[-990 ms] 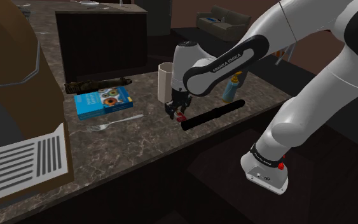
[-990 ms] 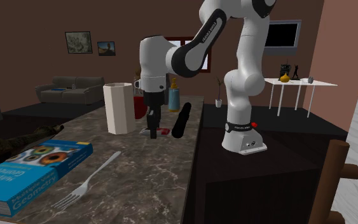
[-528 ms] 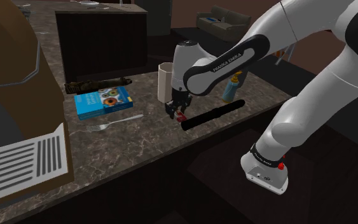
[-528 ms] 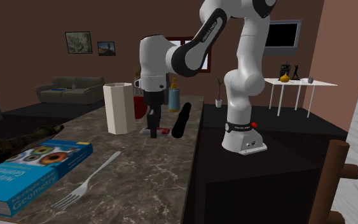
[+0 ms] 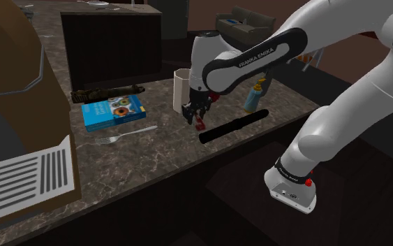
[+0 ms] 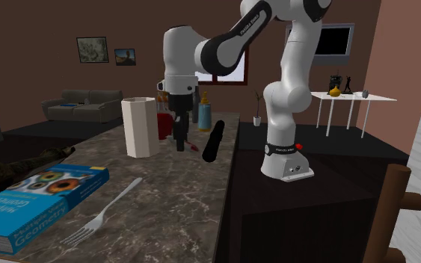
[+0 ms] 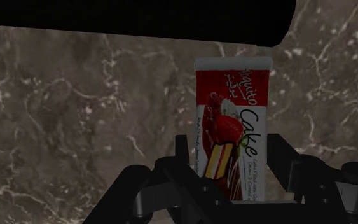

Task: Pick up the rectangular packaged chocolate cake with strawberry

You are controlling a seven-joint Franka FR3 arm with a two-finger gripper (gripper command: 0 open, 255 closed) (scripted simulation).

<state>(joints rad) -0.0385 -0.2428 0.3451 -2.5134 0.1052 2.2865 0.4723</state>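
Lifted off the counter (image 5: 153,157), hand (image 5: 196,117) clasps cake pack (image 7: 232,121) between beige cup (image 5: 180,87) and black cylinder (image 5: 234,126).

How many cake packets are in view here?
1: the red rectangular cake packet, clasped between the black fingers over the marbled countertop. The white arm may hide others.

Brown walls (image 6: 37,75), grey sofa (image 6: 81,101), white side table (image 6: 373,97).
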